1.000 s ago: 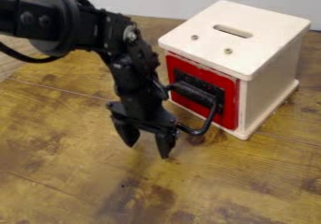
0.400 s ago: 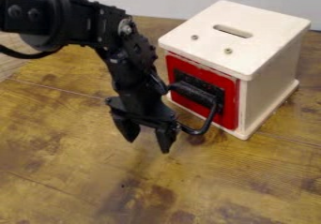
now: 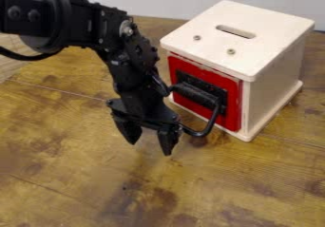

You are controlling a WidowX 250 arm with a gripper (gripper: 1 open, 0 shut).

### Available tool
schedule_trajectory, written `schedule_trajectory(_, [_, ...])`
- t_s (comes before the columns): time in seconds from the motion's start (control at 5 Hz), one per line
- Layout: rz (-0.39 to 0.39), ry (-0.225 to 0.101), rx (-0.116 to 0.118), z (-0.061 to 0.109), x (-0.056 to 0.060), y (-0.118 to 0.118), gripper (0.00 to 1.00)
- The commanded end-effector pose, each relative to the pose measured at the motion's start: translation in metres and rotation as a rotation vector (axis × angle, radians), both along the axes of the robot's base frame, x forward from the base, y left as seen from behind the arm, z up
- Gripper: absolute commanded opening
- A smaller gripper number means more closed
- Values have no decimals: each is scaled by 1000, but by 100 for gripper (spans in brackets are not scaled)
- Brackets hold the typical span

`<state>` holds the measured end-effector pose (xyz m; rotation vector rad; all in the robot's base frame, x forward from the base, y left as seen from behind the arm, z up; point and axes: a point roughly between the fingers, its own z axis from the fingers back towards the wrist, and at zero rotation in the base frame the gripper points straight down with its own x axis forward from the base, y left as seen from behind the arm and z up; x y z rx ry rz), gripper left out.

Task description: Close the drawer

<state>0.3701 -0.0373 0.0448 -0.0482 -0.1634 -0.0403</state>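
The red drawer point(image 3: 193, 90) with a black front panel sits in the front face of the cream wooden box point(image 3: 260, 60). It looks nearly flush with the box front. Its large black loop handle point(image 3: 210, 110) sticks out toward the front left. My black gripper point(image 3: 146, 138) hangs just left of the handle, fingers pointing down at the table and spread apart. It holds nothing. The right finger point(image 3: 166, 143) is close beside the handle's lower corner; I cannot tell if they touch.
The wooden table point(image 3: 76, 183) stretches to the front and left. The box's top has a slot point(image 3: 234, 29) and two small screws. My arm point(image 3: 76, 27) comes in from the upper left. A pale wall is behind.
The arm shifted slightly left and back between the oldest frame and now. The gripper stays spread by the handle. The drawer looks unchanged.
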Motion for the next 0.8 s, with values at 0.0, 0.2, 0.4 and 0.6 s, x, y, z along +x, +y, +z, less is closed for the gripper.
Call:
schedule_trajectory(0.0, [27, -65, -1, 22, 6, 11, 100])
schedule_trajectory(0.2, [36, -68, 1, 22, 6, 15, 100])
schedule_trajectory(0.4, [40, -69, 3, 23, 6, 16, 100])
schedule_trajectory(0.6, [42, -71, 4, 23, 6, 17, 100])
